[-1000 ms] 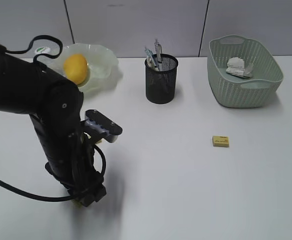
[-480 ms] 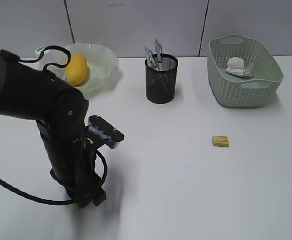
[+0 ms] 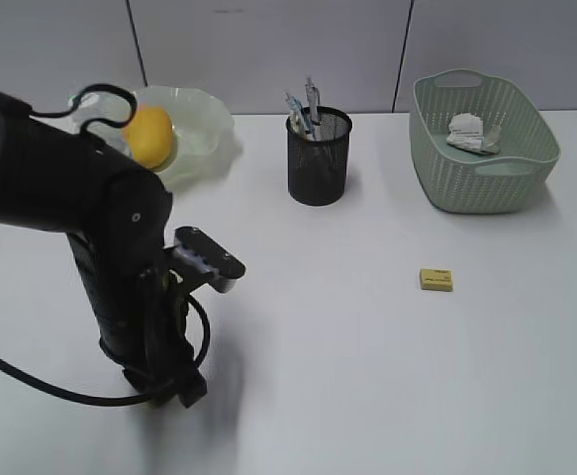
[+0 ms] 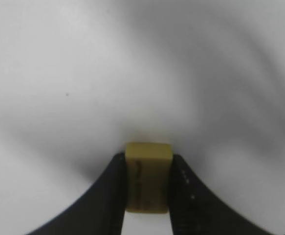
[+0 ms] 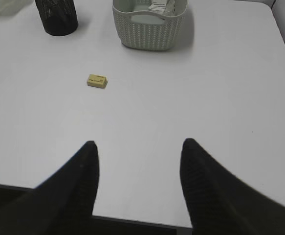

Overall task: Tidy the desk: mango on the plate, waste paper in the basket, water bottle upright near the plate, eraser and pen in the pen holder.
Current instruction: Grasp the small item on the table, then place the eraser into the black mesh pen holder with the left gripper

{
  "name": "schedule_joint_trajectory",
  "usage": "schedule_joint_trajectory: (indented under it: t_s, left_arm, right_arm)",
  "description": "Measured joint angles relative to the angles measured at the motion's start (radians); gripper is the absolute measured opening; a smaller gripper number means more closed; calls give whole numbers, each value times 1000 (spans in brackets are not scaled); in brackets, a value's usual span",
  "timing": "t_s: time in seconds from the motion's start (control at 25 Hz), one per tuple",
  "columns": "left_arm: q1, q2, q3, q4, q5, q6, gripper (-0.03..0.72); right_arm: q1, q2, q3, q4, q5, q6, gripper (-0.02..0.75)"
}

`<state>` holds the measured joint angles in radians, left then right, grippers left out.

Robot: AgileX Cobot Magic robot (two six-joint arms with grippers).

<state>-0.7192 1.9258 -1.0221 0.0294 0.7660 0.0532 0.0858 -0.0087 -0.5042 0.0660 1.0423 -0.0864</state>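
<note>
Left gripper [image 4: 147, 188] pinches a yellow eraser [image 4: 148, 176] at the desk [image 3: 367, 376]. Right gripper [image 5: 138, 169] hangs wide, empty. A second eraser [image 3: 436, 279] lies mid-desk. Farther back: holder [image 3: 319, 156] with pens, mango [image 3: 149, 136] on plate [image 3: 204, 124], paper [image 3: 474, 134] in basket [image 3: 486, 178].

Desk [image 3: 387, 376] smooth matt white. Basket [image 3: 486, 183] matt sage plastic, woven pattern. Pen holder [image 3: 319, 163] black metal mesh. Plate [image 3: 204, 114] translucent glossy plastic, ruffled rim. Mango [image 3: 149, 137] smooth, slight sheen. Paper [image 3: 473, 134] crumpled. Eraser [image 4: 147, 177] matt yellow, rubbery. Arm [image 3: 90, 218] black, satin.
</note>
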Motion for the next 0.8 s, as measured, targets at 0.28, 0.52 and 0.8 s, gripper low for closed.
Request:
schedule_joint_trajectory:
  t_s: [0.28, 0.52, 0.8]
  left_arm:
    - [5, -185, 2, -21, -85, 1, 202]
    - [11, -294, 3, -23, -342, 1, 202]
    - [13, -324, 3, -14, -796, 1, 202]
  right_arm:
    - [0, 0, 0, 0, 0, 0, 428]
    - [0, 0, 0, 0, 0, 0, 428]
    - [0, 0, 0, 0, 0, 0, 428]
